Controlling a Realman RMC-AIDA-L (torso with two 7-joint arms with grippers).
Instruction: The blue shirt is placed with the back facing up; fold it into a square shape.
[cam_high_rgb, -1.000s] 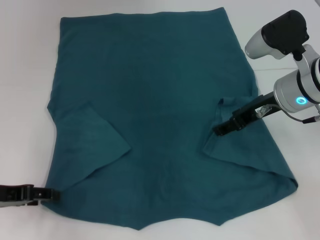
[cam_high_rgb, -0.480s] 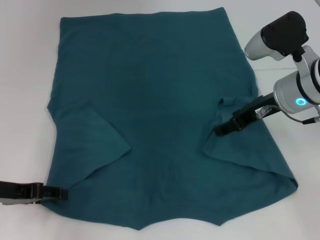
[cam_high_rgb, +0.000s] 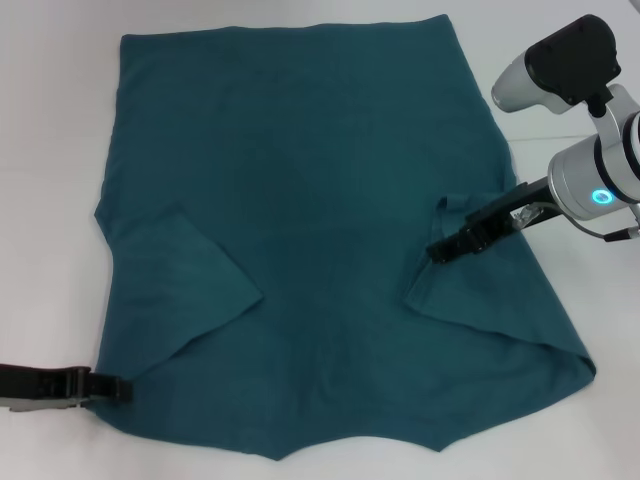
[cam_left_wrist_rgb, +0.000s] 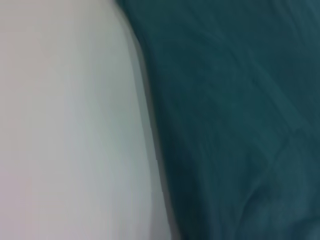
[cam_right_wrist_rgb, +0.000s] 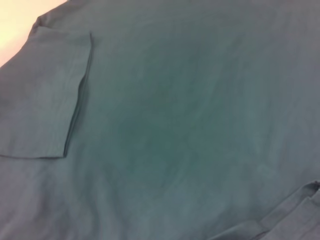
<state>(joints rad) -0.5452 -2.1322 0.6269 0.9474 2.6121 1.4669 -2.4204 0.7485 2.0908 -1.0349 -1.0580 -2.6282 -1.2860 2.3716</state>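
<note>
A: Shirt (cam_high_rgb: 320, 230) flat, back up, both sleeves folded in. Right gripper (cam_high_rgb: 440, 250) at 3 o'clock over the right sleeve; jaw state can't be told.

B: Left gripper (cam_high_rgb: 115, 388) at 8 o'clock on the shoulder corner (jaws unclear too). Risk: one-layer pinch drags cloth, skews the fold.

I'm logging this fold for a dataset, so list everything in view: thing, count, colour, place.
blue shirt: one, dark teal-blue, spread flat across the middle of the table, plain side up, both sleeves folded inward.
table: one, white, under and around the shirt.
left hand: one, black, low at the shirt's near left corner.
right hand: one, black on a silver and black arm, over the folded right sleeve.
</note>
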